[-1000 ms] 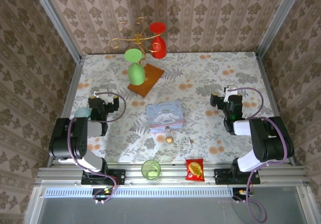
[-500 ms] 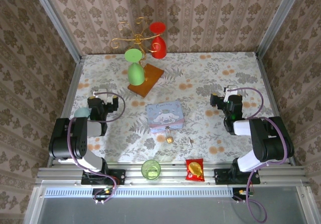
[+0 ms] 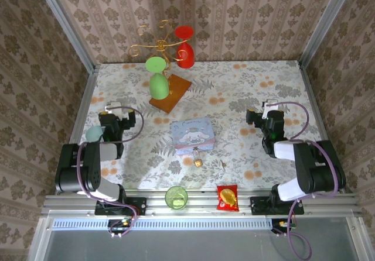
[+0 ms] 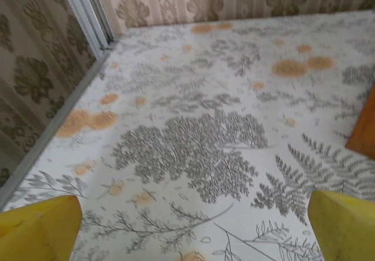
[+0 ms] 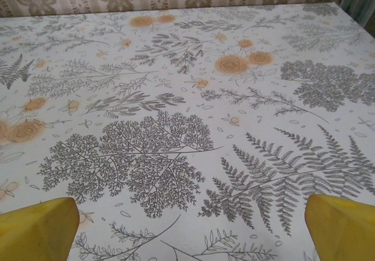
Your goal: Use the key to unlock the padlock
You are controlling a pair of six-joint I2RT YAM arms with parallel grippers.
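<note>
Brass-gold padlock (image 3: 198,161) lies on the bench (image 3: 246,91) near its front edge, roughly midway between the two arms, silver shackle pointing toward the blue cartoon tin (image 3: 192,134) just behind it. Whether shackle and tin touch: cannot tell. A thin pale sliver to the right of the padlock, apart from it, reads as the key (image 3: 224,165); too small to confirm its shape.

Left pincer (image 3: 112,122): spread wide, holding nothing. The left wrist view has its yellow fingertips (image 4: 38,226) at the two bottom corners, with bare fern-print cloth between them. It sits well to the left of the tin.

Right pincer (image 3: 270,123): also spread wide and empty, its yellow fingertips (image 5: 343,226) far apart over bare cloth. It sits well to the right of the padlock.

Others:
- green cup (image 3: 176,197) and red snack packet (image 3: 227,198) on the front rail
- wooden-based wire stand (image 3: 170,93) at the rear, carrying green and red glasses
</note>
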